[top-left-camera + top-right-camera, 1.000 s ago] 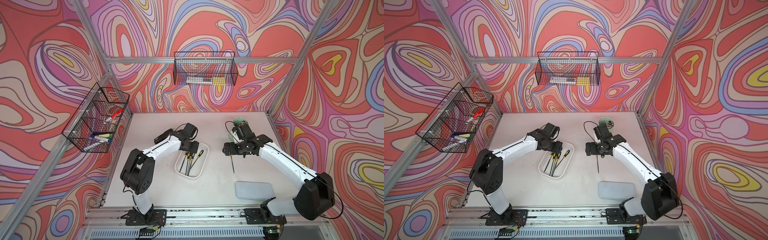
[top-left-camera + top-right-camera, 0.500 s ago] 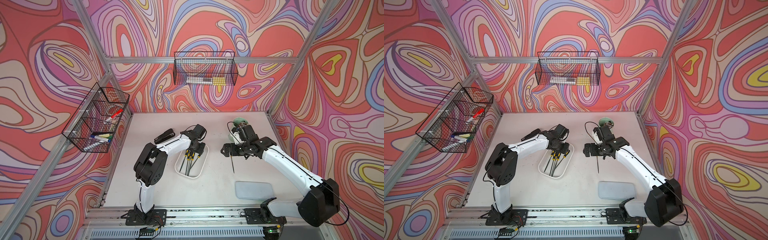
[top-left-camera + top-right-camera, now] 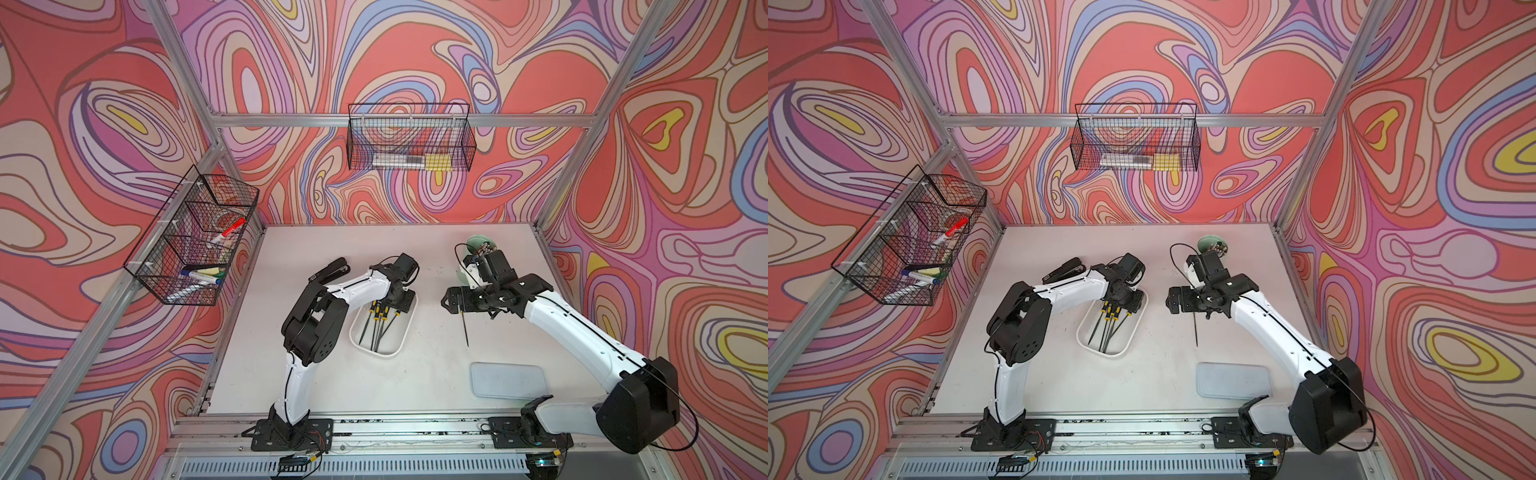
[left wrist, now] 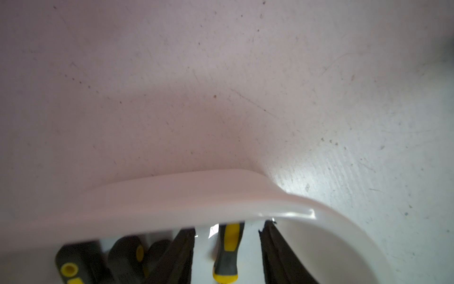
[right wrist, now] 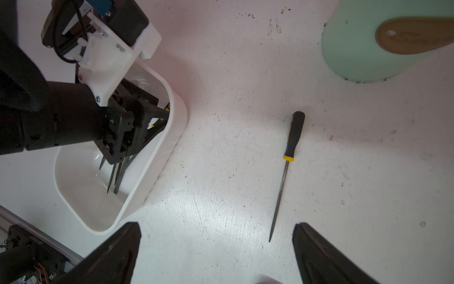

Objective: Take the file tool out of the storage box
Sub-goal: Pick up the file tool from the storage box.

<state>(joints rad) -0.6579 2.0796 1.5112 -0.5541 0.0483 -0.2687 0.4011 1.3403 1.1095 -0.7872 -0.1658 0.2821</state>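
Observation:
The white storage box (image 3: 405, 332) (image 3: 1100, 353) sits mid-table and holds several file tools (image 3: 376, 328) with black-and-yellow handles. My left gripper (image 3: 392, 305) (image 3: 1121, 305) reaches down into the box's far end. In the left wrist view its fingers (image 4: 179, 255) stand either side of one file handle (image 4: 227, 248), with a gap on both sides. Another file (image 3: 465, 330) (image 5: 285, 172) lies on the table to the right of the box. My right gripper (image 3: 451, 300) (image 5: 216, 246) hovers wide open over the table beside it, holding nothing.
A mint-green cup (image 3: 476, 243) stands at the back right behind the right arm. A flat pale lid (image 3: 507, 380) lies near the front right. A black stapler (image 3: 330, 270) lies behind the left arm. Wire baskets hang on the left and back walls.
The left arm swung right along the box's far end and lowered over the rightmost handle, and its jaws have narrowed. The right arm has barely shifted.

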